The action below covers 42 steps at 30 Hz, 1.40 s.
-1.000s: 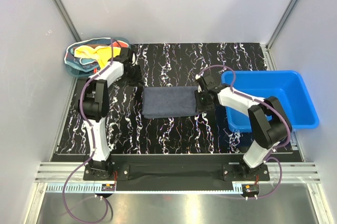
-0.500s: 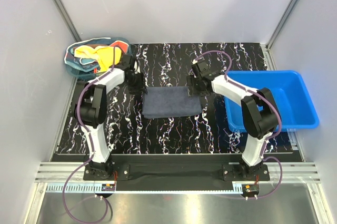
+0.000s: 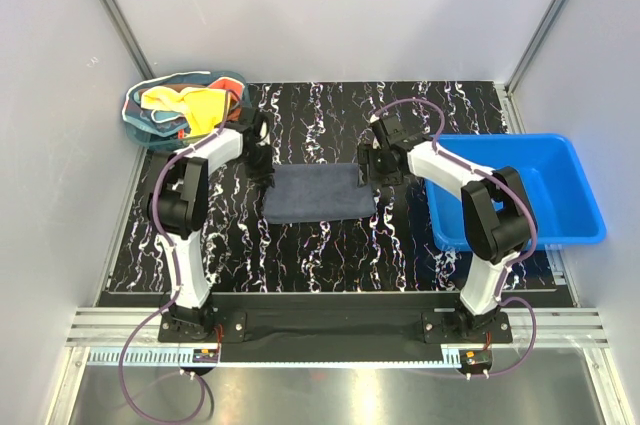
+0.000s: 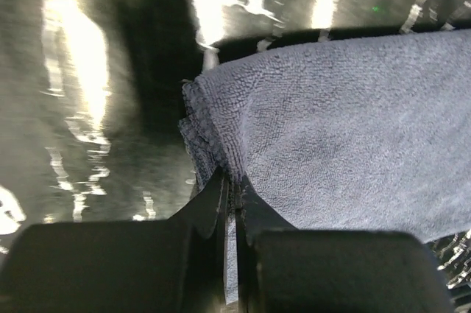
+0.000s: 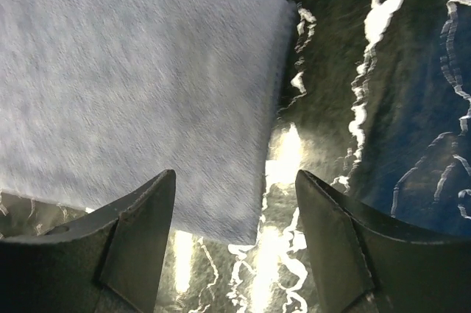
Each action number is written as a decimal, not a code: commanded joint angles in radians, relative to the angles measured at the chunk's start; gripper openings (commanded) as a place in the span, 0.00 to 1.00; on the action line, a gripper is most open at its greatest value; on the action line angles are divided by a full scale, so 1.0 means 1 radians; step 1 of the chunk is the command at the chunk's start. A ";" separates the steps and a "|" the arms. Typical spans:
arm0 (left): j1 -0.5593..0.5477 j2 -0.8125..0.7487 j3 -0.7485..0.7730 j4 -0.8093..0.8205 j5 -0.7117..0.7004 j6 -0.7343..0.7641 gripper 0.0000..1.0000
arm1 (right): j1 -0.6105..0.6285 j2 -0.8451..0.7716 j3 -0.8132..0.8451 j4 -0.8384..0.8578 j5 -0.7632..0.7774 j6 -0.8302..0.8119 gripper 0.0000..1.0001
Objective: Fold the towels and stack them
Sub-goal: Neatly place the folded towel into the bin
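1. Top view, layout. The grey towel [image 3: 318,193] lies flat in the middle of the bench [image 3: 330,250], a neat rectangle between the two arms. The left gripper [image 3: 264,167] sits at its far-left corner and the right gripper [image 3: 366,173] at its far-right corner. The other towels [image 3: 185,103], yellow and orange-red, are heaped in the basket [image 3: 135,120] at the far left. A blue bin [image 3: 575,200] stands at the right.
2. Top view, handling. The cloth is judged light, soft and limp, so it will sag and drag if lifted by one point. The best hold is at two corners of one edge, raised together.
3. Left wrist view. The left gripper [image 4: 232,189] is closed tight, pinching the grey towel [image 4: 346,121] at its corner. Several layers show at that edge, so the towel appears to be folded. A pinch should catch every layer, or the fold is likely to fall open.
4. Right wrist view. The right gripper [image 5: 235,180] stands wide and holds nothing. A corner of the grey towel [image 5: 132,85] lies beneath it, between the jaws. Whether the fingers touch the cloth cannot be told.
5. Both wrist views, appearance. The surface is a dull grey-blue with a short looped pile, probably grippy rather than slippery. The edges are straight and hemmed.
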 commanded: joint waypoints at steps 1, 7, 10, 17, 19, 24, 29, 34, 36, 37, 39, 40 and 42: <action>0.045 0.019 0.044 -0.061 -0.098 0.059 0.00 | 0.001 -0.042 -0.030 0.051 -0.071 0.017 0.73; 0.059 0.025 0.049 -0.076 -0.118 0.081 0.01 | 0.001 0.028 -0.041 0.123 -0.142 0.054 0.76; 0.065 0.030 0.049 -0.076 -0.119 0.085 0.01 | 0.003 0.056 -0.049 0.169 -0.163 0.075 0.74; 0.067 0.042 0.049 -0.076 -0.125 0.085 0.02 | 0.012 0.128 -0.066 0.239 -0.174 0.086 0.67; 0.068 0.041 0.049 -0.076 -0.125 0.082 0.02 | 0.015 0.137 -0.070 0.250 -0.174 0.092 0.65; 0.068 0.048 0.043 -0.076 -0.118 0.073 0.02 | 0.024 0.151 -0.078 0.269 -0.170 0.103 0.58; 0.067 0.048 0.040 -0.082 -0.128 0.065 0.02 | 0.035 0.160 -0.099 0.301 -0.179 0.123 0.49; 0.068 0.038 0.023 -0.099 -0.142 0.039 0.02 | 0.036 0.145 -0.126 0.316 -0.180 0.129 0.29; 0.067 0.016 0.014 -0.133 -0.164 0.026 0.02 | 0.036 0.124 -0.141 0.301 -0.167 0.122 0.07; 0.068 0.001 0.009 -0.142 -0.171 0.010 0.05 | 0.036 0.093 -0.144 0.287 -0.162 0.106 0.00; 0.067 -0.057 -0.006 -0.160 -0.171 0.003 0.13 | 0.036 0.055 -0.144 0.217 -0.140 0.080 0.00; 0.068 -0.071 -0.002 -0.174 -0.187 -0.001 0.20 | 0.036 0.019 -0.138 0.183 -0.130 0.074 0.00; 0.068 -0.103 0.032 -0.205 -0.223 0.006 0.37 | 0.036 -0.010 -0.110 0.057 -0.101 0.047 0.00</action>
